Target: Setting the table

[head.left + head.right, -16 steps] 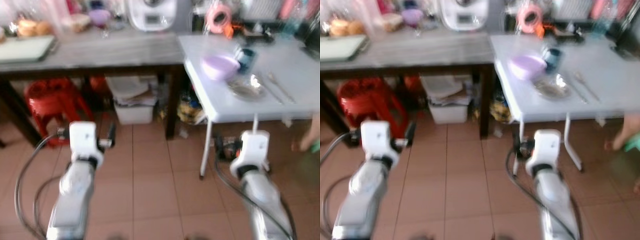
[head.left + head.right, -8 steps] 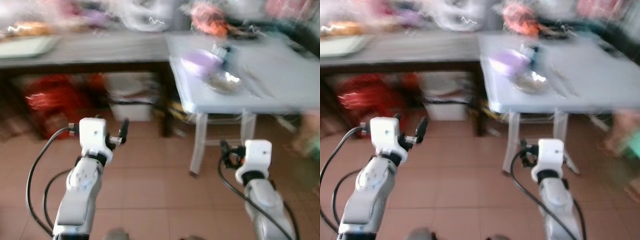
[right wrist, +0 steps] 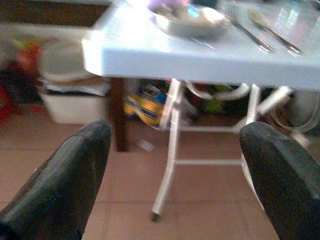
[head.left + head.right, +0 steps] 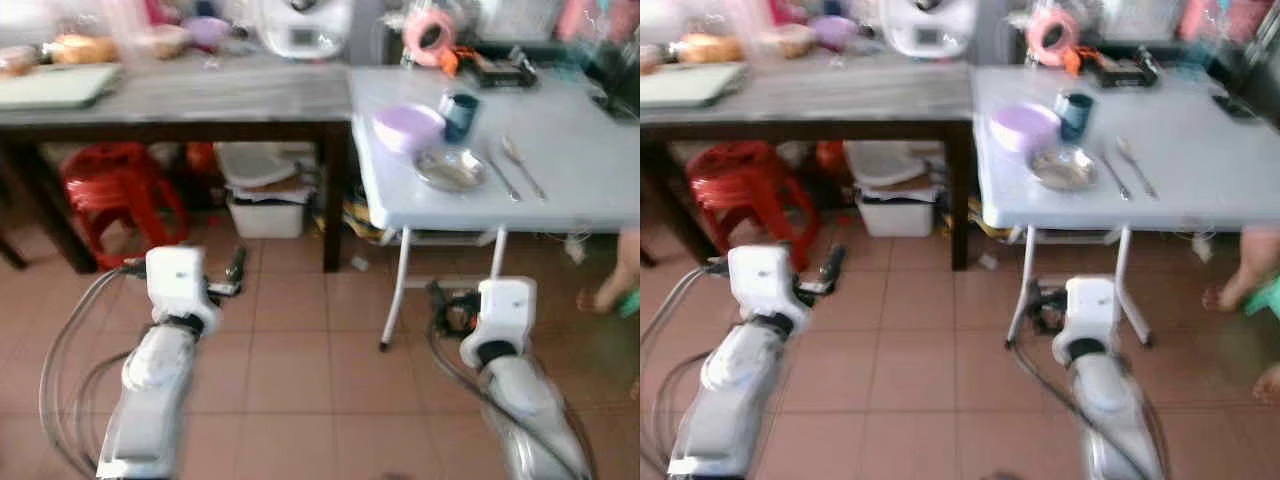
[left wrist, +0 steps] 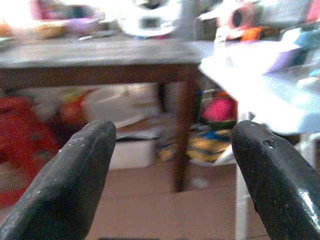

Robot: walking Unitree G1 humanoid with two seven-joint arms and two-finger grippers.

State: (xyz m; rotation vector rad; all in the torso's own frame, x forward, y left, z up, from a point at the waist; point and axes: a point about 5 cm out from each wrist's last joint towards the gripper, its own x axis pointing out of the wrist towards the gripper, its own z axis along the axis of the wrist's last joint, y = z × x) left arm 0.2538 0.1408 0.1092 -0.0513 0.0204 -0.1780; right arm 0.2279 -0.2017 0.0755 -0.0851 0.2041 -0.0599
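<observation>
A white folding table (image 4: 590,150) stands ahead on the right. On it are a purple bowl (image 4: 408,127), a dark blue cup (image 4: 459,114), a metal plate (image 4: 451,170), and a fork (image 4: 502,176) and spoon (image 4: 521,164) side by side. My left gripper (image 5: 172,150) is held above table height over the tiled floor, open and empty, facing the dark wooden table (image 5: 100,52). My right gripper (image 3: 175,150) is also open and empty, higher than and in front of the white table's near edge (image 3: 165,55). Both stay well short of the dishes.
The long dark table (image 4: 180,95) on the left carries a white appliance (image 4: 302,25) and clutter. Under it are a red plastic stool (image 4: 110,185) and a white bin (image 4: 265,210). A person's foot (image 4: 618,285) shows at the right edge. Tiled floor lies ahead.
The whole picture swayed and sharpened as the camera moved; the white table still sits on the right. Both arms hold the same pose, grippers still open.
</observation>
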